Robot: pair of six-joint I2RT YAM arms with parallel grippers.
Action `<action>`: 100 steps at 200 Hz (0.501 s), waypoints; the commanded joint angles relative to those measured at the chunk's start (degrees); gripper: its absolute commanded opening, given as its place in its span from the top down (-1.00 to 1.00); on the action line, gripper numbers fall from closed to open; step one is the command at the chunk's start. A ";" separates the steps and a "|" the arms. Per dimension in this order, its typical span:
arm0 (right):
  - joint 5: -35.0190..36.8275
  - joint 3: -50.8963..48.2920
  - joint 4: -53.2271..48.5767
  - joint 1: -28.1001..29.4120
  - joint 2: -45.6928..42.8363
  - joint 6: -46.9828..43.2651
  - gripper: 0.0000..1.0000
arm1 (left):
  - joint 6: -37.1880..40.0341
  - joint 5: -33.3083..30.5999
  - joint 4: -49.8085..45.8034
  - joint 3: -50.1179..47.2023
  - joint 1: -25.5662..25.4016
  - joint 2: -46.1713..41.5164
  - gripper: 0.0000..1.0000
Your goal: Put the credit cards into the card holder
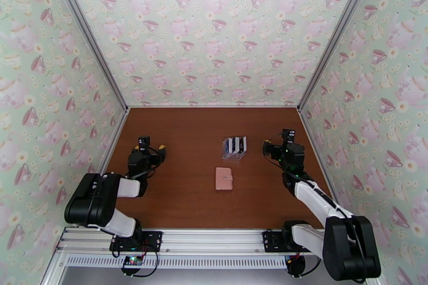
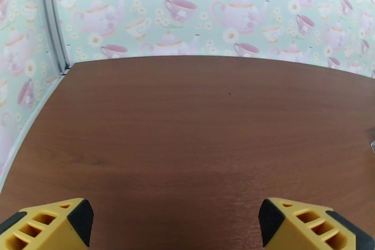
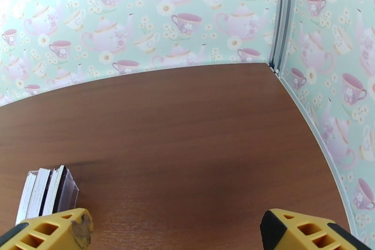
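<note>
The pink card holder lies closed and flat on the brown table, near the middle. Just behind it stand the black and white credit cards, upright in a clear plastic rack; the cards sit at the lower left of the right wrist view. My left gripper hovers open at the table's left side, its yellow fingers wide apart over bare wood. My right gripper is open too, to the right of the rack, with nothing between its fingers.
Teacup-patterned walls enclose the table on three sides, with metal corner posts at the back. Bare wood lies between the arms and around the wallet.
</note>
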 commanded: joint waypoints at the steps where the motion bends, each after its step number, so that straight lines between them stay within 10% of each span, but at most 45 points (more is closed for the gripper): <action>1: 0.22 -1.28 5.75 -0.11 2.63 -1.90 -1.00 | 1.67 4.88 -0.85 1.66 0.62 -0.03 -1.00; 100: -3.80 -4.16 26.70 -0.11 15.51 -3.30 -1.00 | 1.26 5.16 -0.56 1.94 0.92 0.19 -1.00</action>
